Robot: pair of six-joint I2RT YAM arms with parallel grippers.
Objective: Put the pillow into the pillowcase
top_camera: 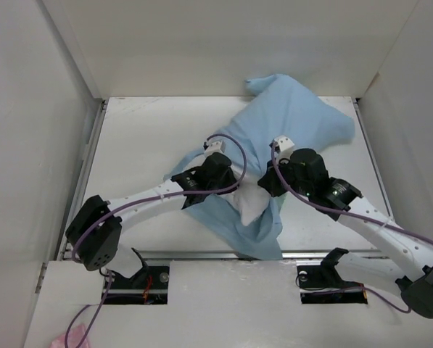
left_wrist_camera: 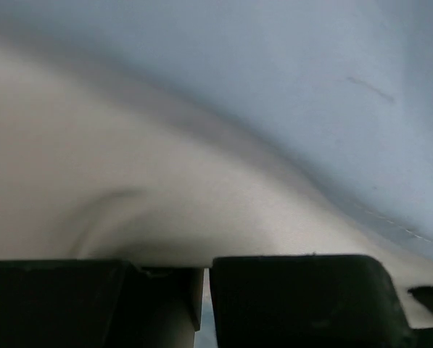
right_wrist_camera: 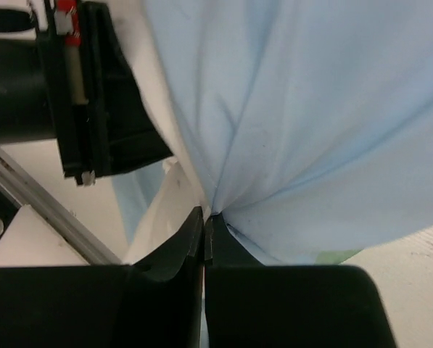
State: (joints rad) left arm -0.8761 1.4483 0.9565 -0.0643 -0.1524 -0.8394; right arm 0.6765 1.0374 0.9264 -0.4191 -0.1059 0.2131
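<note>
Your right end effector (right_wrist_camera: 204, 221) pinches the pillowcase (right_wrist_camera: 310, 109); left end effector (left_wrist_camera: 206, 270) closed, hold unclear, likely spreading the mouth over the pillow (top_camera: 249, 206).

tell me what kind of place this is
Probably a lab robot cell, not a home: plain white panel walls box in the table, and the left arm and right arm are mounted at its near edge, trailing purple cables.

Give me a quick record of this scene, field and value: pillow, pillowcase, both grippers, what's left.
pillow: mostly inside, white corner showing at the near opening
pillowcase: light blue, wrinkled, lying diagonally
left gripper: jaws shut by the opening, hold unclear
right gripper: jaws shut on pillowcase cloth
left to do: cover the exposed corner
</note>
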